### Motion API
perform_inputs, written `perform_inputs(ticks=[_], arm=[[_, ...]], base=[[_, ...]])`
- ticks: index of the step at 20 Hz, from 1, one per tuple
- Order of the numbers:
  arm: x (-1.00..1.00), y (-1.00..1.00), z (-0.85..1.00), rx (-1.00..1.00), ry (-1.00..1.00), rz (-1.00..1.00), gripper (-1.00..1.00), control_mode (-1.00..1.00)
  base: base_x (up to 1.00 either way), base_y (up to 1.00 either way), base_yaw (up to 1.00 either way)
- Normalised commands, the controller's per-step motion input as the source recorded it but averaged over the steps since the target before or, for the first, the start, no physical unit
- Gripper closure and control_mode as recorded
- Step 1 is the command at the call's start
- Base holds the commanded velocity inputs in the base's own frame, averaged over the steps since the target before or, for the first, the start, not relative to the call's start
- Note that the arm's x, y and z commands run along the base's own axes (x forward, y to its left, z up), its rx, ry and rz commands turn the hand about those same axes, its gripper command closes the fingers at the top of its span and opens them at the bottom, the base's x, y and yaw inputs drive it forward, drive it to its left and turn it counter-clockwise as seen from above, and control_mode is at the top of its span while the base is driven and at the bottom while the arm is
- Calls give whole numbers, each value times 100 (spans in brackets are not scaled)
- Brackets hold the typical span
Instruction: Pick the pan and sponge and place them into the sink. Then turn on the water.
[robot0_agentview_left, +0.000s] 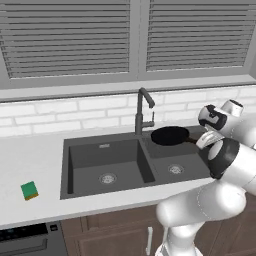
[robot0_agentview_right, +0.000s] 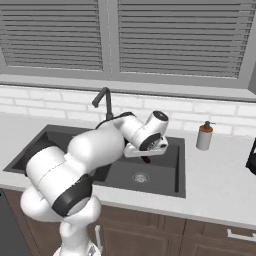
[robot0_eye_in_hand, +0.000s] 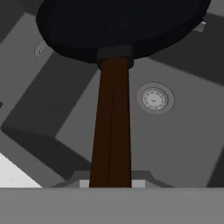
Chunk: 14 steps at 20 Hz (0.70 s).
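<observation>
my gripper (robot0_eye_in_hand: 110, 186) clamped on round black frying pan (robot0_eye_in_hand: 118, 26) by its dark handle; pan straight ahead of fingers, dark grey double-basin sink (robot0_agentview_left: 107, 162) directly below.

A white soap dispenser (robot0_agentview_right: 204, 136) stands on the pale bench (robot0_agentview_right: 220, 175) beneath slatted window blinds (robot0_agentview_right: 175, 35).

Black pan (robot0_agentview_left: 170, 135) held level over the sink's (robot0_agentview_left: 107, 192) right basin; green sponge (robot0_agentview_left: 29, 190) on bench — at sink's 9 o'clock.
</observation>
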Motion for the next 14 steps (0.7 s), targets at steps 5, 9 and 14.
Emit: perform_inputs(ticks=[5, 9, 14], arm=[[0, 0, -46, -12, 0, 1, 100, -100], [0, 0, -48, -11, 0, 10, 100, -100], [0, 0, -39, -3, 2, 13, 100, -100]], base=[[0, 0, 0], [0, 0, 0], [0, 0, 0]])
